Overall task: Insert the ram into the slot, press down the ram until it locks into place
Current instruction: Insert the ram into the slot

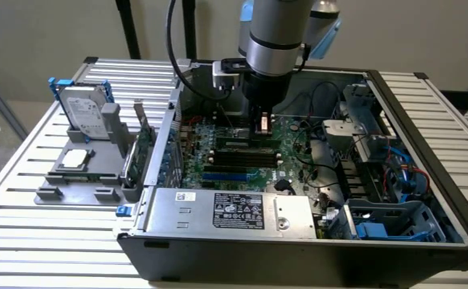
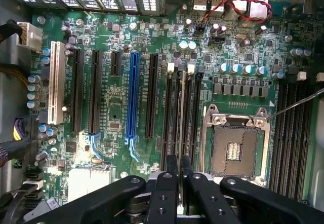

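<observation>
Ram [image 2: 181, 127] stands on edge along a slot [image 2: 177, 89] just beside the socket [image 2: 234, 150], with the gripper [image 2: 180, 163] clamped on one end. Pushed from that end alone, it could tilt and jam, leaving the far clip unlatched or straining the board.

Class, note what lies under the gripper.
Under the gripper the ram stands edge-on among black memory slots on the green motherboard. Its fingers cover the ram's near end.
</observation>
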Tool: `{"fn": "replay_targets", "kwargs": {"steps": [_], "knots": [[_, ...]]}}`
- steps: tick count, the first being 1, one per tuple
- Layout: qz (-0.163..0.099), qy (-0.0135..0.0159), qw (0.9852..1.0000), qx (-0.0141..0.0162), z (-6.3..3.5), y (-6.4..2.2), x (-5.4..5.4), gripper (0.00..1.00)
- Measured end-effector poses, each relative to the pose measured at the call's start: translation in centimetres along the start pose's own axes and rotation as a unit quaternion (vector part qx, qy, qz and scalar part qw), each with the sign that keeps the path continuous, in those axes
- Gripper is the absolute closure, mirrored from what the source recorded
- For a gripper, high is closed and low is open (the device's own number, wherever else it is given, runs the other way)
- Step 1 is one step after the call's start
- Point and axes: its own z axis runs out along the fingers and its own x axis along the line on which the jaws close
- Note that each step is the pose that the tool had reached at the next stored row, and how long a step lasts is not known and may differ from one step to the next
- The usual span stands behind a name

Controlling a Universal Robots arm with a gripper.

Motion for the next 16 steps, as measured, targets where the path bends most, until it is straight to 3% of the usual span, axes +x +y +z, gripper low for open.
{"fn": "replay_targets", "kwargs": {"steps": [11,16], "knots": [[0.000,0.0013,1.0000,-0.0001,0.87,0.29,0.0,0.86],[0.000,0.0062,1.0000,0.0008,1.25,0.34,0.0,0.86]]}}
